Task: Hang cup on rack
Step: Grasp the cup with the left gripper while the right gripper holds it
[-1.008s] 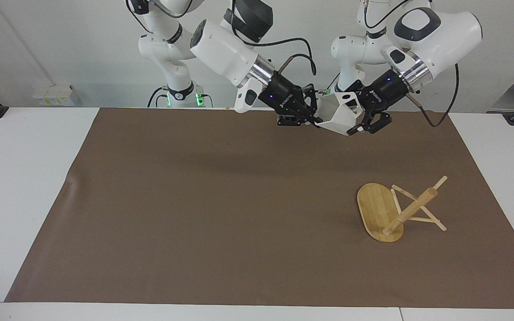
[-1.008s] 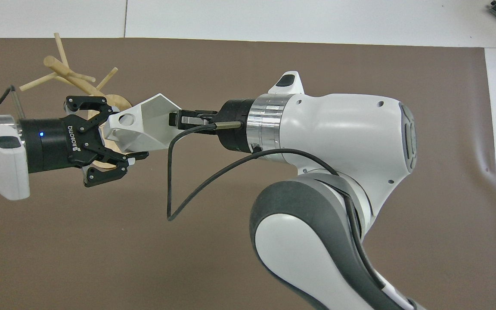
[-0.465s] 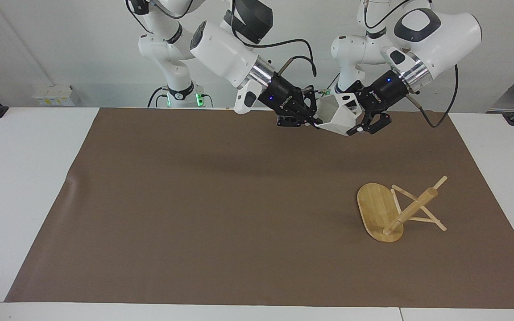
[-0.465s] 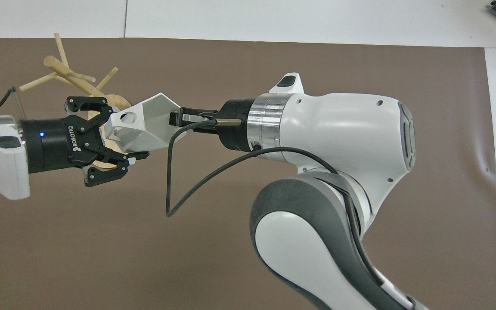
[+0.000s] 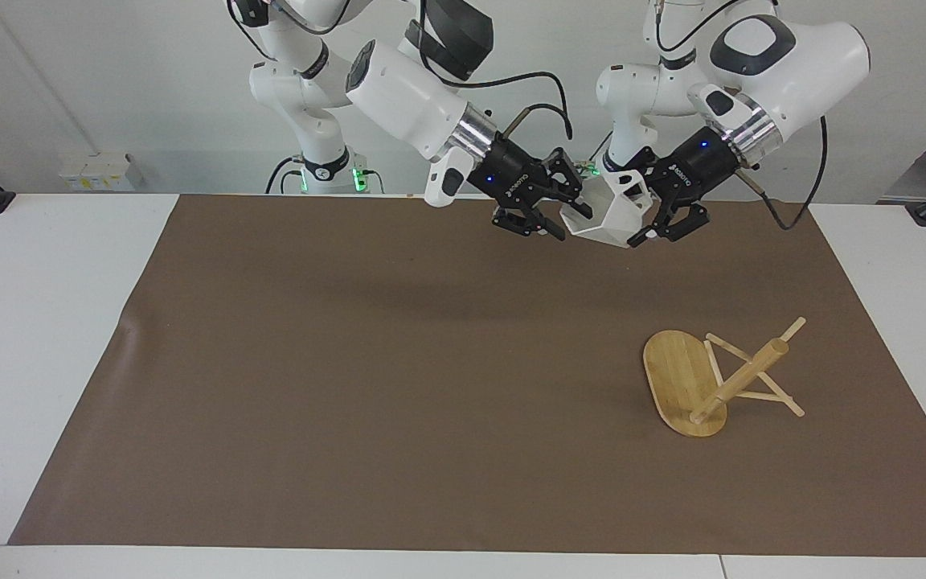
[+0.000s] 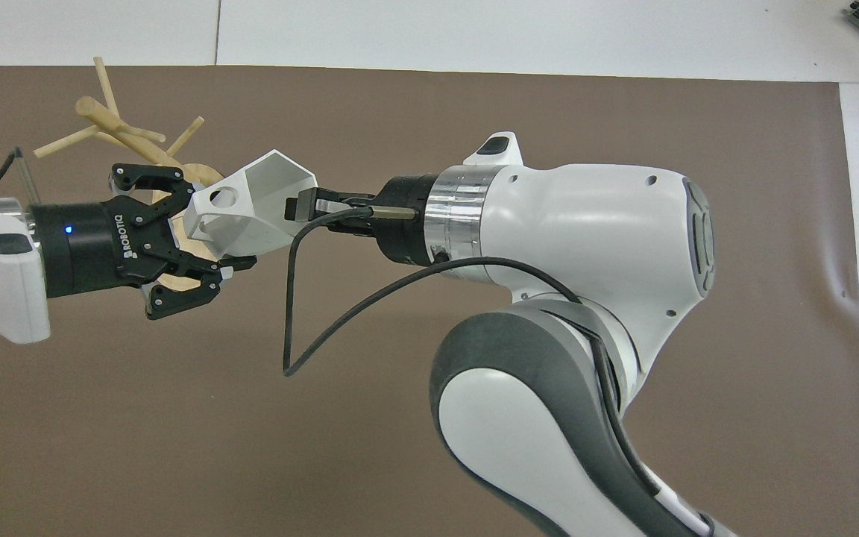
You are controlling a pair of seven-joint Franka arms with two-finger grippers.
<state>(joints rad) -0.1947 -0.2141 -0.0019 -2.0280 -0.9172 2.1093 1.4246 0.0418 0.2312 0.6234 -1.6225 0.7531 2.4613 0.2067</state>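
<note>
Cup point(image 5: 609, 212) held mid-air upper centre of the facing view by left gripper point(image 5: 661, 219), fingers clamped at its handle end; right gripper point(image 5: 553, 214) spread open beside it; toppled rack point(image 5: 708, 376) lower right on counter point(image 5: 350, 362), nearer the left arm.

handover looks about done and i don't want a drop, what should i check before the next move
1. Left gripper shut on cup, in the air: ok.
2. Right gripper open: ok.
3. Right gripper's fingers off the cup's rim: cannot tell.
4. Handle hole uncovered: ok.
5. Rack upright: not ok; it lies tipped, on the edge of its base and its pegs.
</note>
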